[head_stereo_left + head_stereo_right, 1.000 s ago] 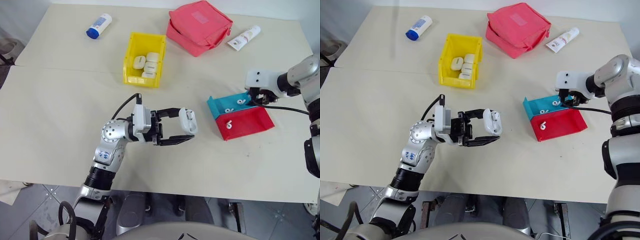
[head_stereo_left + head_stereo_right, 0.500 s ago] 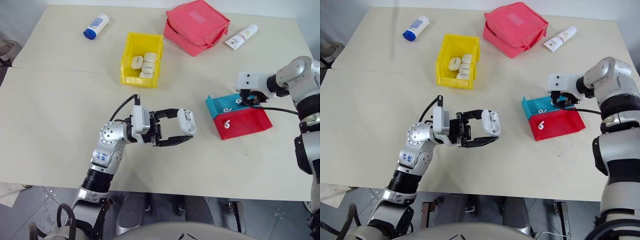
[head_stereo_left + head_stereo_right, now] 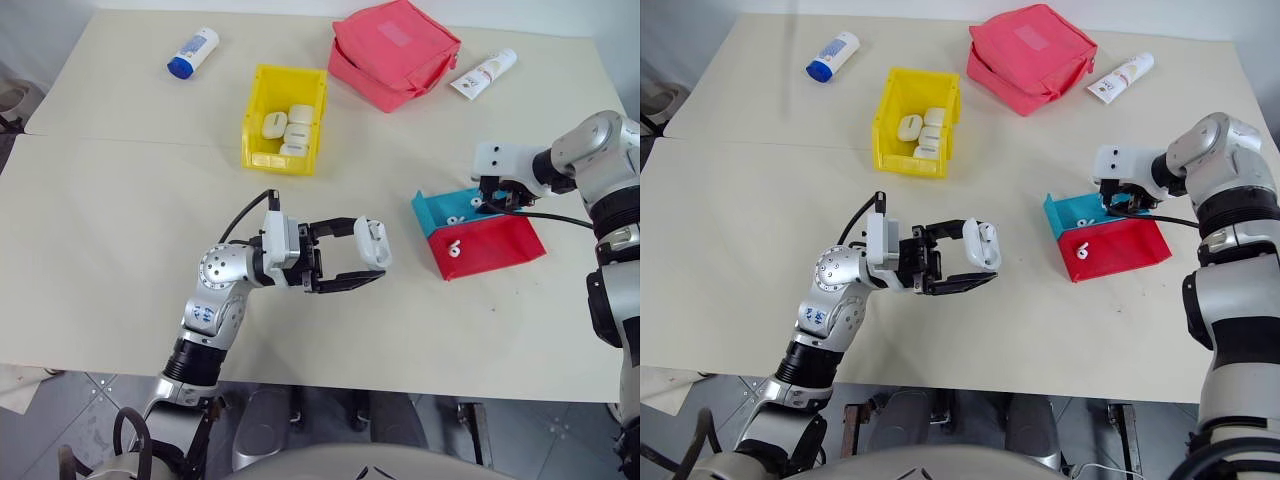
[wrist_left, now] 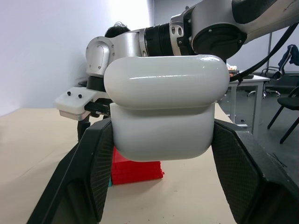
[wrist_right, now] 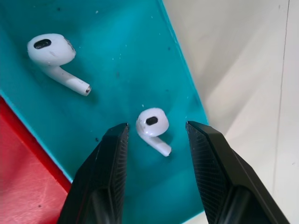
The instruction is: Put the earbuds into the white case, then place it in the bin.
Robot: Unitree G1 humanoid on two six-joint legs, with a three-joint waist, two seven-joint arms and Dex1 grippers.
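While clamped in the left claw [image 3: 368,260] at frame centre, white case [image 3: 372,242] waits raised for loading; right claw [image 5: 156,135], jaws parted, straddles one earbud [image 5: 153,125] in teal tray [image 5: 117,84], centre right.

No readable text anywhere (bottle and tube labels too small).

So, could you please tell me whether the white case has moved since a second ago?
No. The white case sits as before in the left gripper, level with the teal tray; only the camera view shifted.
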